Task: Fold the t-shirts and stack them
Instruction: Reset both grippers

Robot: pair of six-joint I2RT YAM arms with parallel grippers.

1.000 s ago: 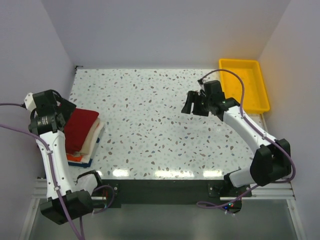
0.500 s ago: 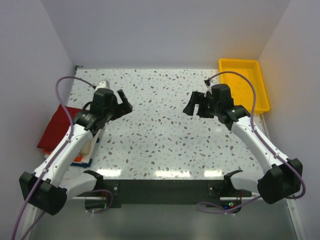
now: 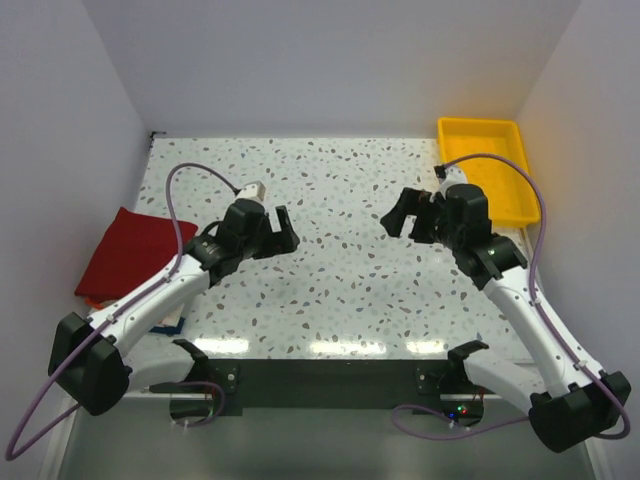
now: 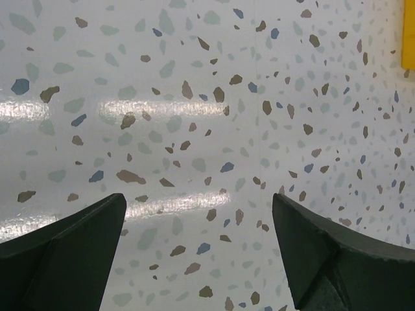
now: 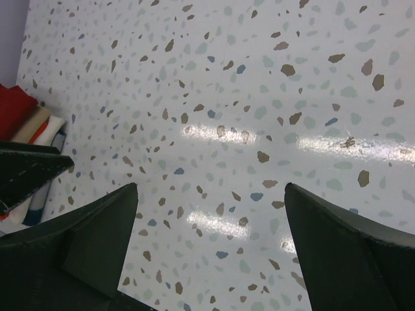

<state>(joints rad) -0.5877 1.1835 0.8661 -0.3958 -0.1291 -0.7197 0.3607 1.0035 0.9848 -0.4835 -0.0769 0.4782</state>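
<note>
The t-shirts lie in a stack at the table's left edge. A folded dark red one (image 3: 125,255) is on top, with slivers of tan, orange and blue (image 3: 170,322) showing beneath. The right wrist view catches the red (image 5: 16,110) and tan (image 5: 35,124) layers at its far left. My left gripper (image 3: 277,230) hovers open over bare table right of the stack, and nothing sits between its fingers (image 4: 65,253). My right gripper (image 3: 400,214) is open over the table's middle right, with only speckled table between its fingers (image 5: 350,253).
A yellow plastic tray (image 3: 490,170) stands at the back right corner, and its edge shows in the left wrist view (image 4: 408,32). White walls close in the table (image 3: 330,190) on three sides. The arm bases sit at the near edge.
My left arm swung from over the shirt stack out towards the table's middle, uncovering the red shirt. My right gripper shifted slightly right and its jaws spread wider.
</note>
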